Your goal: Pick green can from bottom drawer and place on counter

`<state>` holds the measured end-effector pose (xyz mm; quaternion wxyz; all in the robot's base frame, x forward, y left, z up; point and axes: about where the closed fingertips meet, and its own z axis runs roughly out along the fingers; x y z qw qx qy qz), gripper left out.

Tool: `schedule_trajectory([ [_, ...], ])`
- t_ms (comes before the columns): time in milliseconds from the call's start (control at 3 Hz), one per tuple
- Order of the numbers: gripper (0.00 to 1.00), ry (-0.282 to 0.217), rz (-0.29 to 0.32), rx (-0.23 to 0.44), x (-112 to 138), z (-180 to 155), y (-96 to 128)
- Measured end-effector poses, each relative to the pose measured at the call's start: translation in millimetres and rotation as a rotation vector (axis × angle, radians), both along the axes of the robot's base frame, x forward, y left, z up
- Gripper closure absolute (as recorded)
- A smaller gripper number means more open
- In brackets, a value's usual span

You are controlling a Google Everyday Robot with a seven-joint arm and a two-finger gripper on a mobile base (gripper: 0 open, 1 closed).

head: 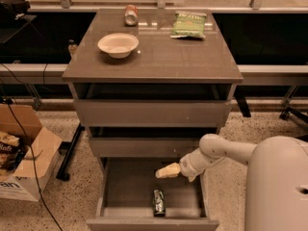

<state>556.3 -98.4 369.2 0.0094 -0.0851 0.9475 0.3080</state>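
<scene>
- The gripper (167,171) is hovering over the open bottom drawer (125,189), gripping nothing; its opening I cannot tell.
- The green can (159,202) is lying on the drawer floor near the front, apart from the gripper.

I see my gripper (163,172) hovering over the open bottom drawer (125,189), the green can (159,202) at its 6 o'clock, near the drawer's front.

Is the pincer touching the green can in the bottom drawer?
Apart. The camera view shows the pincer over the bottom drawer, bare floor between it and the green can.
</scene>
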Motion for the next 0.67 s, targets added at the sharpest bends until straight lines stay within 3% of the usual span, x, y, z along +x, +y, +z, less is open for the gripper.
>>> schedule_trajectory([
  [333,0.00,0.032,-0.053,-0.015,1.8,-32.3,5.4],
  [667,0.00,0.034,-0.092,-0.014,4.2,-57.5,11.2],
])
